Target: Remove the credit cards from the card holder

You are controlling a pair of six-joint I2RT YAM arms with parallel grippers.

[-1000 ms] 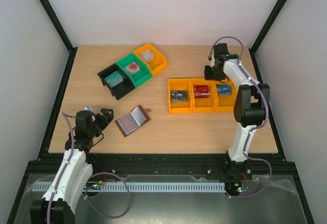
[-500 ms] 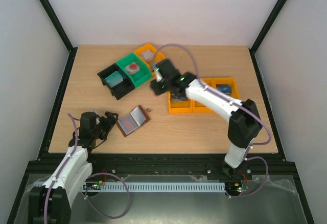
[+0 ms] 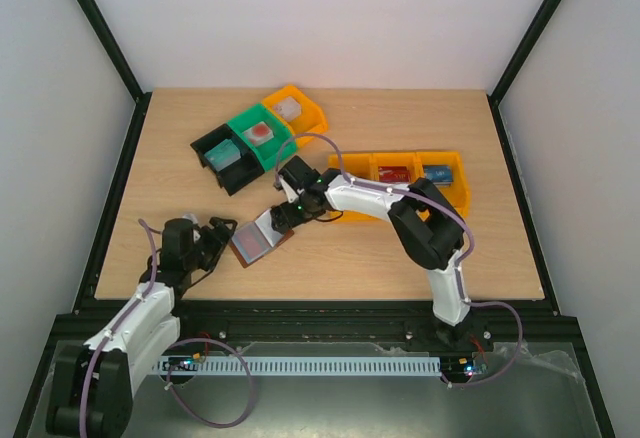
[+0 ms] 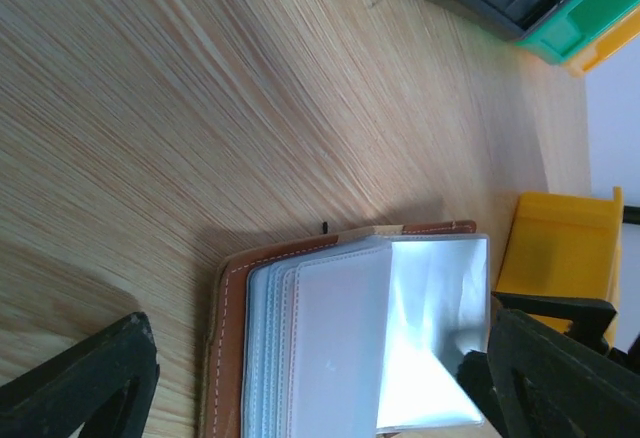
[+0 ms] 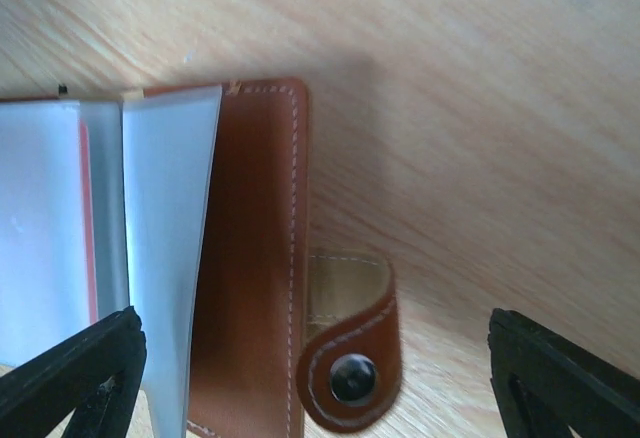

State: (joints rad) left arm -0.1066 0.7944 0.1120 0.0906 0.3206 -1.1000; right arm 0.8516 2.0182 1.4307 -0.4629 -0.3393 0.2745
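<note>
Brown leather card holder (image 3: pixel 258 239) lying open close to near edge of table (image 3: pixel 400 248), left of middle. Clear sleeves fanned up, edge of red credit card (image 5: pixel 88 208) showing behind one sleeve. Snap tab (image 5: pixel 352 358) sticking out from leather edge, curled back over itself. Left gripper (image 3: pixel 220 235) just beside holder, jaws wide, holding nothing. Right gripper (image 3: pixel 283 217) over holder's tab side, jaws wide too, empty. Print on cards in yellow bins (image 3: pixel 400 157) too small to read.

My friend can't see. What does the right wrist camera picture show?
A brown leather card holder lies open on a wooden table, its clear plastic sleeves fanned out at the left. Its snap tab shows between the wide-open fingers of the right gripper.
</note>
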